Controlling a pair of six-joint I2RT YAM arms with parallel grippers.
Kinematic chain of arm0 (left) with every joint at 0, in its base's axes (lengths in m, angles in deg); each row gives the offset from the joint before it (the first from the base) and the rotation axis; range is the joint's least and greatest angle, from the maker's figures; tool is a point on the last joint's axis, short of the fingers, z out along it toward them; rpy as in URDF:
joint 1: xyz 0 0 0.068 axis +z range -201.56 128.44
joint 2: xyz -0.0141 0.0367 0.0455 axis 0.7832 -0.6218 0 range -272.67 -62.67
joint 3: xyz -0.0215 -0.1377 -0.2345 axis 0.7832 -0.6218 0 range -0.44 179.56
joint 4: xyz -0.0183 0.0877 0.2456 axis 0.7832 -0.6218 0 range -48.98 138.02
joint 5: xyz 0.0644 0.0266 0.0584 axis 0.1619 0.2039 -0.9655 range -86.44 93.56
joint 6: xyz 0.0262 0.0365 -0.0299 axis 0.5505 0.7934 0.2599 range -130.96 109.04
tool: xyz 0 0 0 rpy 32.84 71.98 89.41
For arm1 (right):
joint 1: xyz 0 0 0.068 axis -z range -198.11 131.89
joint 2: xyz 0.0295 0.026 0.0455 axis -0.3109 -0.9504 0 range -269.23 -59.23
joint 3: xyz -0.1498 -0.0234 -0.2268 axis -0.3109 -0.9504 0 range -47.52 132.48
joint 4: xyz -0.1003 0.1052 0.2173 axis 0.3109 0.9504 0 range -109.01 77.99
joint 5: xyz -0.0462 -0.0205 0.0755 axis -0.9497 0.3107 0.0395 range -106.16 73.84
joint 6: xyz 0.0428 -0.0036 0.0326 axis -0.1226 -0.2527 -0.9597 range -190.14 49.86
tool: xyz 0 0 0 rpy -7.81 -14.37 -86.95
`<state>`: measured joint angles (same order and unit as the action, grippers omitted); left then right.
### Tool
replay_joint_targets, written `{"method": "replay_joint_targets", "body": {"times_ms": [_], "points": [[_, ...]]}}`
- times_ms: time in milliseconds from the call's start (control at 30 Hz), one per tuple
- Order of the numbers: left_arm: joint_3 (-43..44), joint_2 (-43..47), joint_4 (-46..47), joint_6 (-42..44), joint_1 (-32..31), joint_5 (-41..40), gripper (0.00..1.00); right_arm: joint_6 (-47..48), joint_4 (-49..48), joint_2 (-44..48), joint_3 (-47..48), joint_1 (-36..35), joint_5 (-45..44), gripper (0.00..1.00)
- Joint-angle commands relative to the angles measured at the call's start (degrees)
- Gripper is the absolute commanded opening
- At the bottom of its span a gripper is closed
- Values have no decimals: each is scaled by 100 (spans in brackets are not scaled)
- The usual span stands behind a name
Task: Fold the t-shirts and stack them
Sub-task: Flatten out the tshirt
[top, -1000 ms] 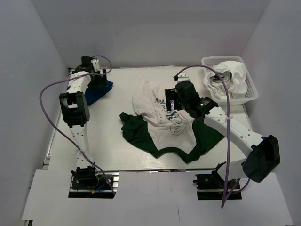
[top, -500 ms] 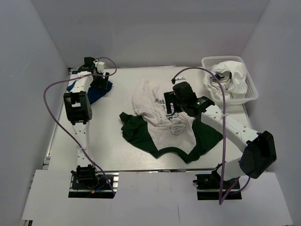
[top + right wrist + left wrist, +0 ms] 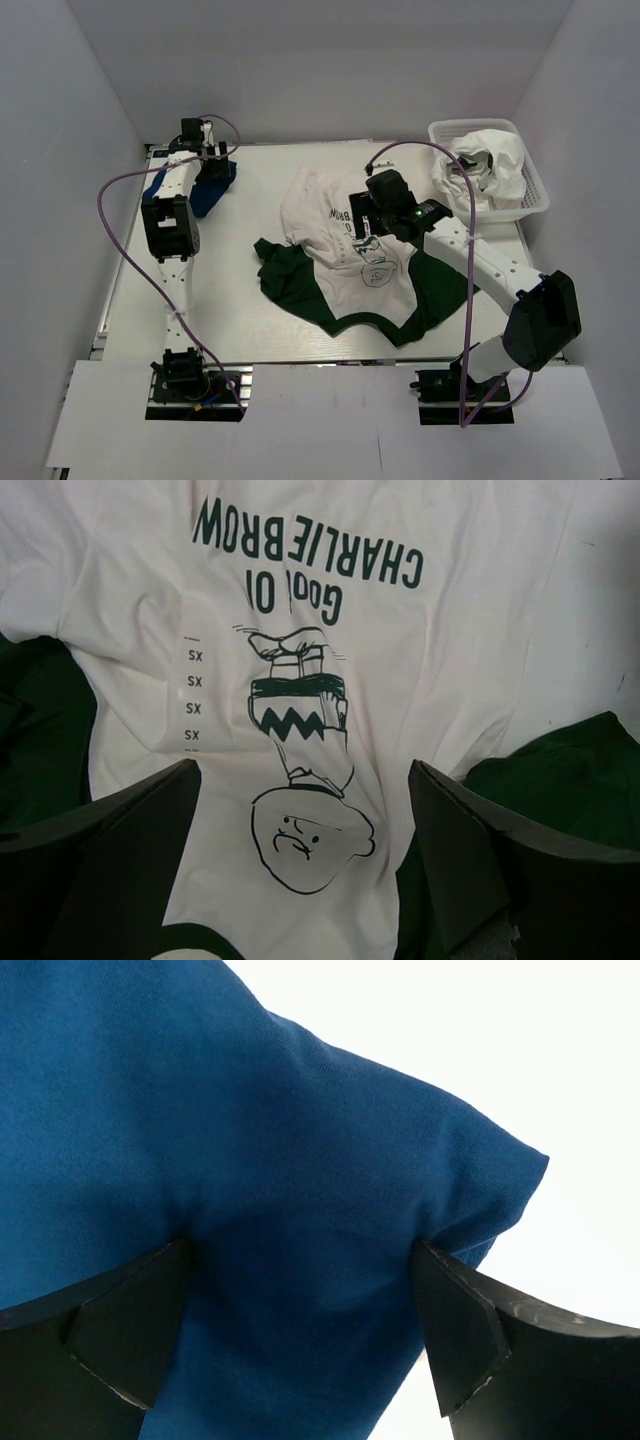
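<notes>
Black right gripper [image 3: 303, 770]: spread wide and holding nothing. It hangs over the cartoon print of the white tee [image 3: 310, 215], with one finger on either side of the drawn figure.
Black left gripper [image 3: 302, 1250]: also spread wide, with nothing pinched. Its fingers straddle a bulge of the blue tee [image 3: 250, 1130]; whether they touch the cloth cannot be told.
White tee: lies print up and rumpled, its green sleeves splayed out on both sides and its edges uneven.
Blue tee: far left of the white tee and well apart from it, a compact bundle under the left arm. How neatly it is folded cannot be told.
Basket [image 3: 538, 205]: far right of the white tee, holding more pale cloth.
Table [image 3: 230, 320]: bare around the white tee.
Step in hand: probably adjusting the blue tee with the left gripper, while the right one waits over the white tee, which is unfolded and not yet flattened.
Next move: likely a descent to pinch a single layer near a sleeve or edge, then a pull to draw the cloth flat without dragging the whole shirt.
</notes>
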<state>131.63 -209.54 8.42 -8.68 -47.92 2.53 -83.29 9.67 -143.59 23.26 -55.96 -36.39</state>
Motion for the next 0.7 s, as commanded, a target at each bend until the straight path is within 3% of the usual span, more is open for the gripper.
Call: {"method": "replay_joint_targets", "body": {"times_ms": [0, 133, 233, 367, 667], "points": [[483, -483, -250, -1630, -65, -353, 100, -65, 32, 25, 252, 75, -60, 90], [101, -299, 74, -2581, -65, -634, 100, -83, 111, -63, 331, 111, -43, 90], [160, -299, 312, -2531, -65, -643, 100, -109, 190, -72, 340, 137, -60, 90], [416, -457, 111, -2854, -13, -1563, 100, -118, 234, -55, 313, 137, -139, 90], [381, -527, 382, -2883, 224, -1689, 100, -127, 418, -63, 401, 172, -209, 90]]}}
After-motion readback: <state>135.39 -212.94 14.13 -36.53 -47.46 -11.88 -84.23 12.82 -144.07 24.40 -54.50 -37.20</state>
